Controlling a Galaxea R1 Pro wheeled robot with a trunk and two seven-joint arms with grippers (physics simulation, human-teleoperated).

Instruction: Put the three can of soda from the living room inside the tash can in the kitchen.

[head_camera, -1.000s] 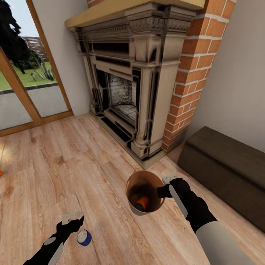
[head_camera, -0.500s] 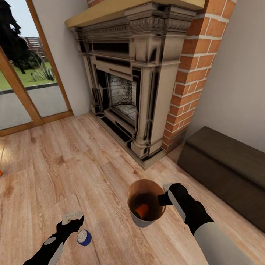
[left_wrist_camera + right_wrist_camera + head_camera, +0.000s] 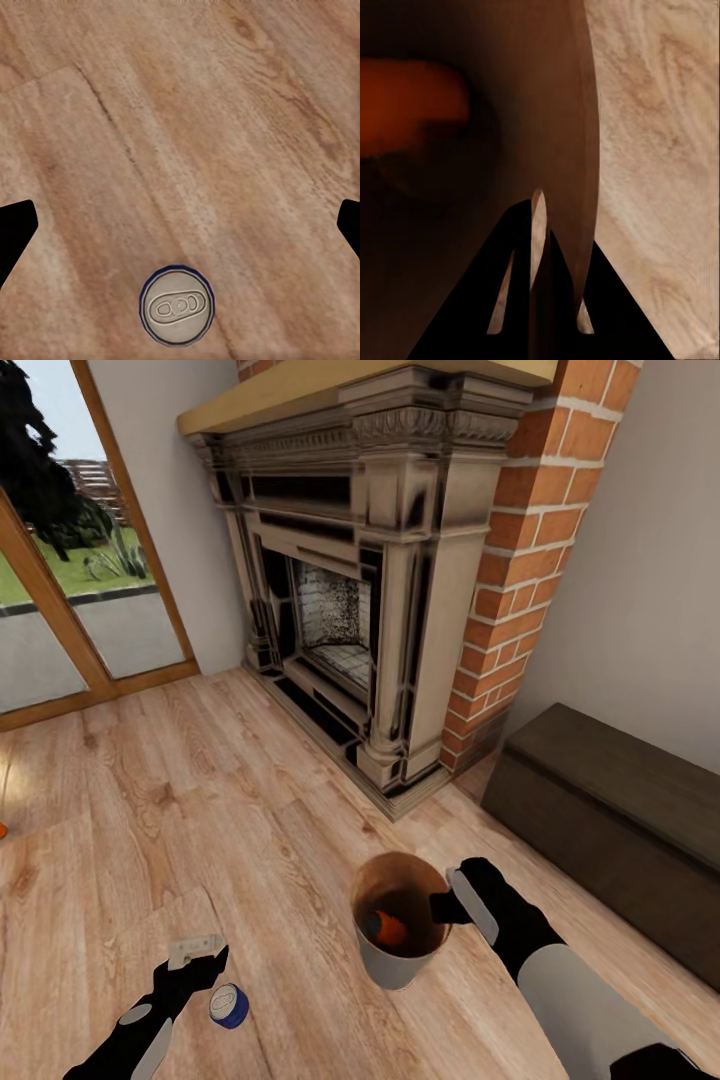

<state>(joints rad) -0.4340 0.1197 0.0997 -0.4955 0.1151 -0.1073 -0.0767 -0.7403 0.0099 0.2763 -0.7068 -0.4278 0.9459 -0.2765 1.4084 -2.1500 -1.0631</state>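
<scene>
The small grey tapered bucket with a coppery inside [image 3: 397,930] hung just in front of the red-brick fireplace [image 3: 380,560], the right gripper [image 3: 447,906] with its fingers pinched shut on the rim. Inside it lay one orange soda can [image 3: 385,928]; whether another lay under it could not be told. The blue soda can with a silver top [image 3: 229,1005] stood upright on the wooden floor [image 3: 200,800], farther from the fireplace, under the left gripper [image 3: 196,952], whose fingers were spread wide. By my judgement, roughly a third was done; the kitchen trip remained.
</scene>
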